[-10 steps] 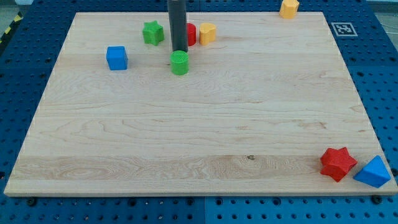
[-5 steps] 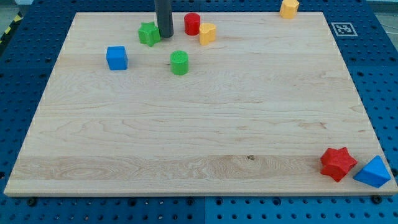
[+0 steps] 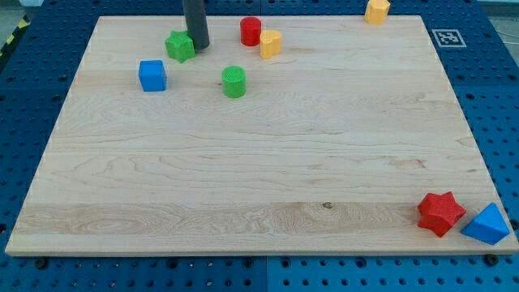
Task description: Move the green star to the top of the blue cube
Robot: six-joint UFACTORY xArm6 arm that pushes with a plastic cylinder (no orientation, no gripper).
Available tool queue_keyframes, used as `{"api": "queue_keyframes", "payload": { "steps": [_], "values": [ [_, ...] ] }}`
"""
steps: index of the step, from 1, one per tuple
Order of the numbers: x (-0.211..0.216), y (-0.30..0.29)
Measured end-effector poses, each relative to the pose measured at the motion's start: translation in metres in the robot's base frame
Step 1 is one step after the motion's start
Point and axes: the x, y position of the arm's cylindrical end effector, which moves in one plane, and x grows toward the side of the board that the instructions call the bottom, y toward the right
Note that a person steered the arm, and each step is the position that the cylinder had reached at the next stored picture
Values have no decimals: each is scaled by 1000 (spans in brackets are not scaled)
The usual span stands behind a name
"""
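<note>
Landmark for all placements: the blue cube (image 3: 152, 75), near the view's upper left.

1. Wooden board (image 3: 268, 162). Pale, rectangular, fills most of the view and carries every block; the blue cube sits close to its left edge.
2. Blue pegboard base (image 3: 24, 122). Perforated surface showing around the board on all sides.
3. Marker tag (image 3: 445, 37). Black and white square on the base, far to the view's right of the blue cube, just off the board's top right corner.
4. Dark rod. Upright, entering from the view's top; my tip (image 3: 199, 46) rests up and to the right of the blue cube, touching the right side of the green star. The arm carries no fingers, so there is no opening or closing to record.
5. Blue triangular block (image 3: 486, 224). Far down and right of the blue cube, at the board's bottom right corner, just inside the edge.
6. Red star (image 3: 439, 213). Just left of the blue triangular block, touching it or nearly so.
7. Green star (image 3: 180, 45). Up and slightly right of the blue cube, near but apart from it.
8. Green cylinder (image 3: 233, 82). Right of the blue cube, a little lower.
9. Red cylinder (image 3: 250, 31). Up and right of the blue cube, beyond my tip.
10. Yellow block (image 3: 270, 43). Just right of the red cylinder; shape unclear.
11. Second yellow block (image 3: 376, 10). Far right and above the blue cube, at the board's top edge.
</note>
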Motion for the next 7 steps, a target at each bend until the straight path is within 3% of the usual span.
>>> {"api": "queue_keyframes", "payload": {
  "steps": [7],
  "values": [
    [0,-42]
  ]
}}
